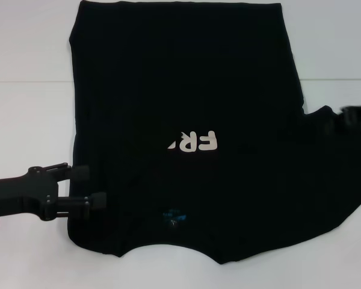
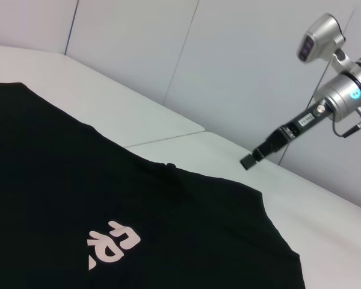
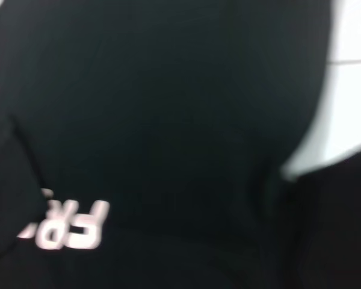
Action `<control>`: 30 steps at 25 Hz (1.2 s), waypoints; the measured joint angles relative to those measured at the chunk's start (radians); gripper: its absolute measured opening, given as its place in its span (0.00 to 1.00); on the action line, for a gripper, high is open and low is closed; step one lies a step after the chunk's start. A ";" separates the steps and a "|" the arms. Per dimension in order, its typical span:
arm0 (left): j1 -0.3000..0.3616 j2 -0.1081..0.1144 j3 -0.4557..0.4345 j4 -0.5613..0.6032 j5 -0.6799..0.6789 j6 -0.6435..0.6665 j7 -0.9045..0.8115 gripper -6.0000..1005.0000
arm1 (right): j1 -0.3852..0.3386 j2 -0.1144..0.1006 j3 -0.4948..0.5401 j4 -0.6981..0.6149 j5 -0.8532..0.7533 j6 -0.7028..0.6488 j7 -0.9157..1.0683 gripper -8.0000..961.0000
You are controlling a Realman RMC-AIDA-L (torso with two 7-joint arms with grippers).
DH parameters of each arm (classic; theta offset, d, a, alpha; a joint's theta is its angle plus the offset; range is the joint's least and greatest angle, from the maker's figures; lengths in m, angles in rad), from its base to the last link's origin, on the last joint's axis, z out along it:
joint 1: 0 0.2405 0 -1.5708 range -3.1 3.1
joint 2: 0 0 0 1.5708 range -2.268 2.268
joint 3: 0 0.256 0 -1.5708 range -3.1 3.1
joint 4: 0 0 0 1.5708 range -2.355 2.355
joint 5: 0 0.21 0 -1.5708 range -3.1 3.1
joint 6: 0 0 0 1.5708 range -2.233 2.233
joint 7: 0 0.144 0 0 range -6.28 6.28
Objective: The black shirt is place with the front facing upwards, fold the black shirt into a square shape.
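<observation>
The black shirt (image 1: 186, 108) lies flat on the white table (image 1: 24, 120), collar and blue neck label (image 1: 173, 215) toward the near edge. Its left side is folded in over the chest, so only part of the white print (image 1: 194, 142) shows. The right sleeve (image 1: 343, 162) still lies spread out. My left gripper (image 1: 87, 186) is open at the shirt's left edge, its fingers lying over the cloth. My right gripper (image 1: 356, 115) hangs at the far right beside the sleeve's top, and its tip (image 2: 250, 161) stands clear of the shirt (image 2: 108, 198). The right wrist view shows the shirt (image 3: 168, 120) and print (image 3: 72, 226) close up.
The table top has a seam (image 1: 30, 81) running across behind the shirt's middle. Bare white table (image 2: 325, 241) lies to the right of the shirt, and a pale wall (image 2: 228, 60) stands behind the table.
</observation>
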 joint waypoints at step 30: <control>-0.009 -0.003 0.000 -0.003 0.000 0.000 0.000 0.92 | -0.011 -0.011 0.093 -0.013 -0.341 0.019 0.041 0.82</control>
